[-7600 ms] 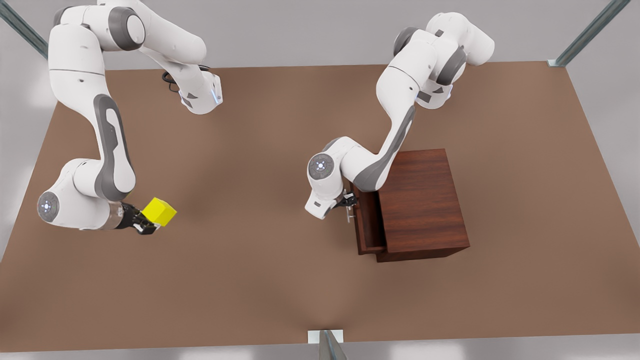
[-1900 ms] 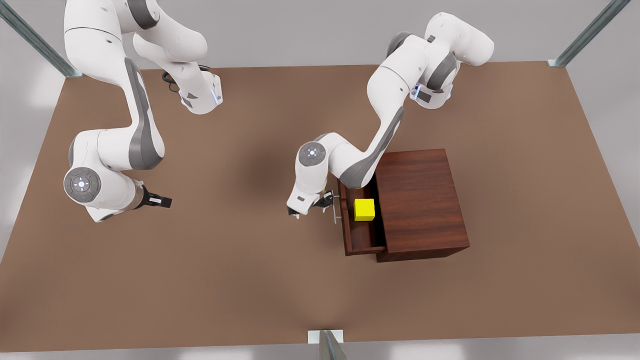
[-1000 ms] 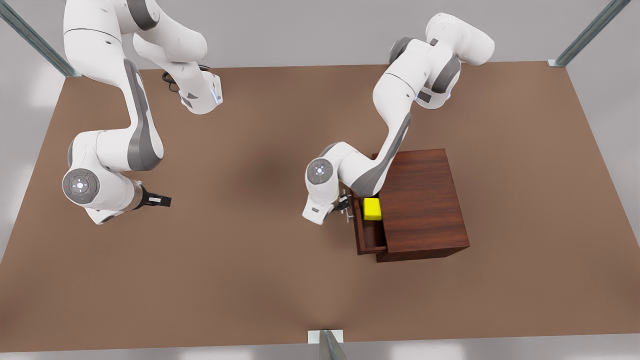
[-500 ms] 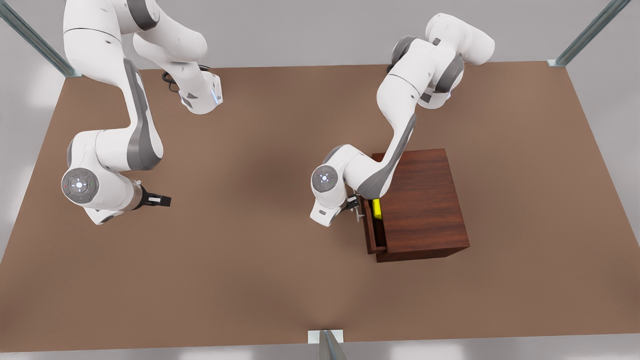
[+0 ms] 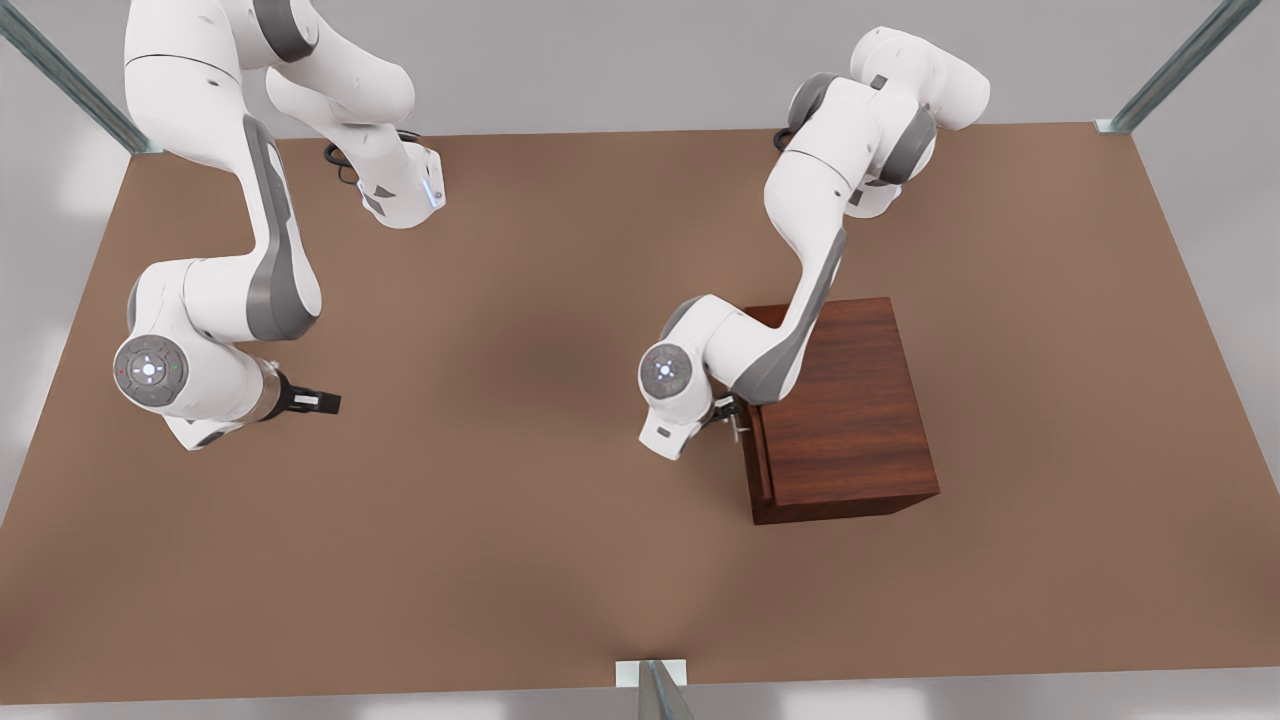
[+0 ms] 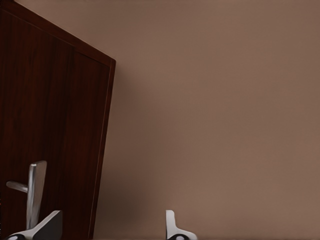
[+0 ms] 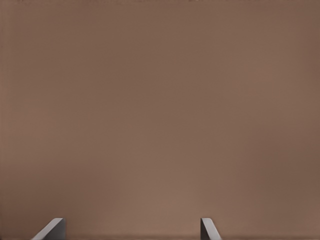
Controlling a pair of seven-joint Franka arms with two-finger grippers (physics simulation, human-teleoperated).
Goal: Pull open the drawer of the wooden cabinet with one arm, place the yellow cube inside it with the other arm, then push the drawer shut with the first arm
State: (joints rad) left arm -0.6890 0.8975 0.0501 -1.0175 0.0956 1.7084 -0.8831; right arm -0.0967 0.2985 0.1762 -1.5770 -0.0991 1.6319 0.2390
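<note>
While the right pincer (image 5: 325,402) hovers spread, the left pincer (image 5: 733,414) meets the drawer (image 5: 757,465).

A flat brown bench (image 5: 520,540) spreads across the front view, its surface plain and matte, with soft shadows under the arms. Grey metal struts meet its far corners, and a small pale bracket (image 5: 650,672) sits at the middle of its near edge. The wooden cabinet (image 5: 850,410) stands directly on it, toward the front view's right, upright, its dark reddish-brown top showing grain. The drawer (image 5: 757,462) front faces the front view's left and sticks out slightly from the cabinet body. Two white arm bases stand on the bench near its far edge, well apart.
</note>
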